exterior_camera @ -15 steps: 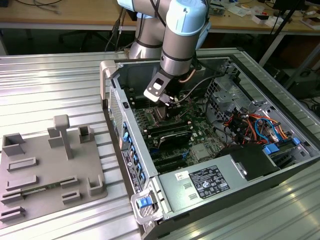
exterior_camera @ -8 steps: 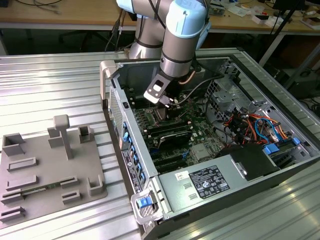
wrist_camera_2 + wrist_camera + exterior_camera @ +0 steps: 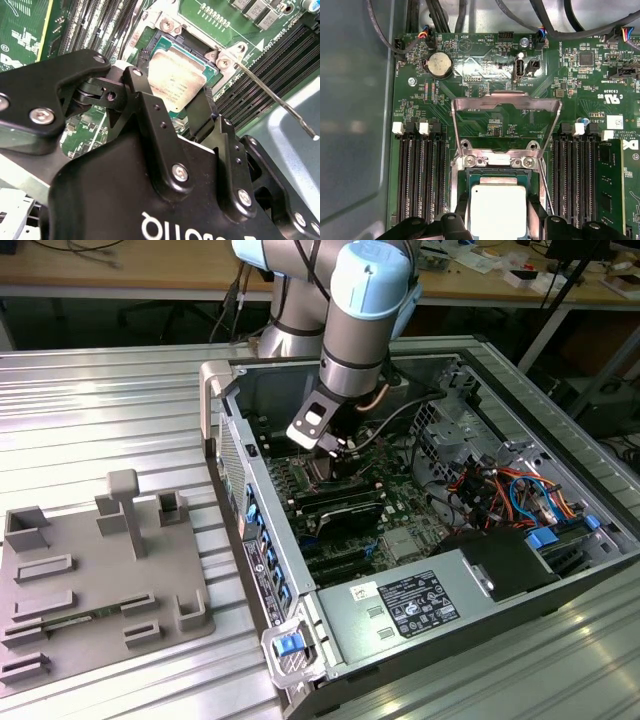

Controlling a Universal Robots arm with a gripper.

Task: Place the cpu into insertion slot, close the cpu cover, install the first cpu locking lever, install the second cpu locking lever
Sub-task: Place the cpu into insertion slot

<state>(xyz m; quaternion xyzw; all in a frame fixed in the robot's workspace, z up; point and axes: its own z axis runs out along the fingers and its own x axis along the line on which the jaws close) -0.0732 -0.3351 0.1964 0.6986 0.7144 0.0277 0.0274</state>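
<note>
one black gripper [image 3: 498, 217] pinched the flat silver-grey square cpu [image 3: 498, 206] over the dark square insertion slot [image 3: 492, 174]; a level, square-edged descent looked wisest.

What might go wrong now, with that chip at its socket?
The cpu may sit slightly skewed in the slot; pressing it down could then damage the contacts. The open cover and a thin lever stand close to the gripper, so a careless move might snag them.
</note>
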